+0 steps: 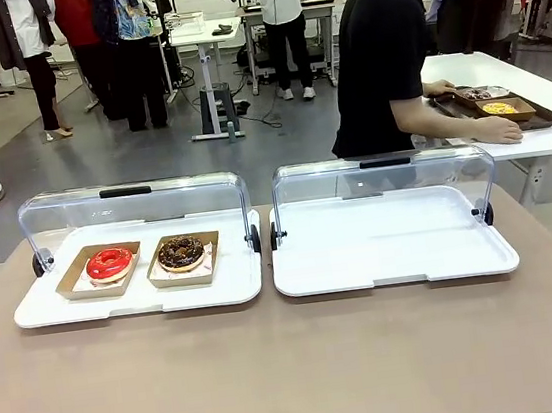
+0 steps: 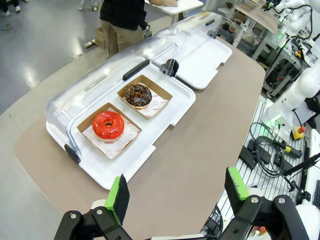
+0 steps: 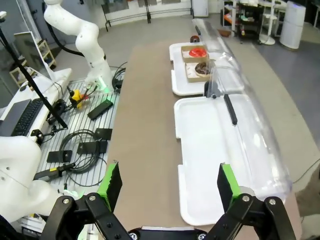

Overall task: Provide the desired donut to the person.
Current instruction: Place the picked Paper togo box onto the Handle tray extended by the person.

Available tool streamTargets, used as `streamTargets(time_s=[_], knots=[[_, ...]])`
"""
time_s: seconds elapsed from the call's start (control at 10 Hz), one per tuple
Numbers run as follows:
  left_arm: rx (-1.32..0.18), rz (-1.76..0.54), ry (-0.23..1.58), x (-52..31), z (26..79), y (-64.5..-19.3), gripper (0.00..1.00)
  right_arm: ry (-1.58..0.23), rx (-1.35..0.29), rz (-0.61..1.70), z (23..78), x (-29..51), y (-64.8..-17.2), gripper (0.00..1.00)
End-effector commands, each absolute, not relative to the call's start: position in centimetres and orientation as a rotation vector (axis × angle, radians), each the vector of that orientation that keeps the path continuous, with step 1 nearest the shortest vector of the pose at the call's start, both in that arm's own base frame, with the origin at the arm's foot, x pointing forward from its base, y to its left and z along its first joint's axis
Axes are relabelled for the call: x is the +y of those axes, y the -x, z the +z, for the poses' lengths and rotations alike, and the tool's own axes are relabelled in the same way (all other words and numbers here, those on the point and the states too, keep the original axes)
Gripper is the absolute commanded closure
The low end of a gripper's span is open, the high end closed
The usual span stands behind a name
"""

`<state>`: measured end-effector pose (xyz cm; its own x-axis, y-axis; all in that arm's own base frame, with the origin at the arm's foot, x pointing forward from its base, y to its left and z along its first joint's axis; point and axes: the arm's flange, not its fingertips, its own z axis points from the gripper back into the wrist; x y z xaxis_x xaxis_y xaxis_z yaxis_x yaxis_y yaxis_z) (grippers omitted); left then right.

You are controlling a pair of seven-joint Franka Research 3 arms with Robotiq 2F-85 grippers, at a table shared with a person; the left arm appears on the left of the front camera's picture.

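A red-glazed donut and a chocolate donut sit in brown cardboard boats on the left white tray, under an opened clear lid. In the left wrist view the red donut and the chocolate donut lie well ahead of my left gripper, which hangs open and empty above the table's near side. My right gripper is open and empty, high up and short of the bare right tray. The person in black stands behind the right tray, turned away, hands at a side table.
The right tray has its clear lid raised behind it. A white side table at the far right carries a dark tray with more donuts. Bare brown tabletop lies in front of both trays. Bystanders stand far back.
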<state>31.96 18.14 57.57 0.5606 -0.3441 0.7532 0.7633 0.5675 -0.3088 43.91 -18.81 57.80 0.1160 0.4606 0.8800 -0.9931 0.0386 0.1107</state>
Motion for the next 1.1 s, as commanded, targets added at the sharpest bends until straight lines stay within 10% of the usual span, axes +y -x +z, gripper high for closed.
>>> streamTargets(time_s=[0.0,1.0], knots=[[-0.72,-0.73,0.696,18.13,57.58,-31.92,0.0,-0.908,-0.825,1.288,57.26,-19.08,-43.71,0.0],[-0.72,-0.73,0.696,18.13,57.58,-31.92,0.0,-0.893,-0.784,1.291,57.69,-19.45,-43.61,0.0]])
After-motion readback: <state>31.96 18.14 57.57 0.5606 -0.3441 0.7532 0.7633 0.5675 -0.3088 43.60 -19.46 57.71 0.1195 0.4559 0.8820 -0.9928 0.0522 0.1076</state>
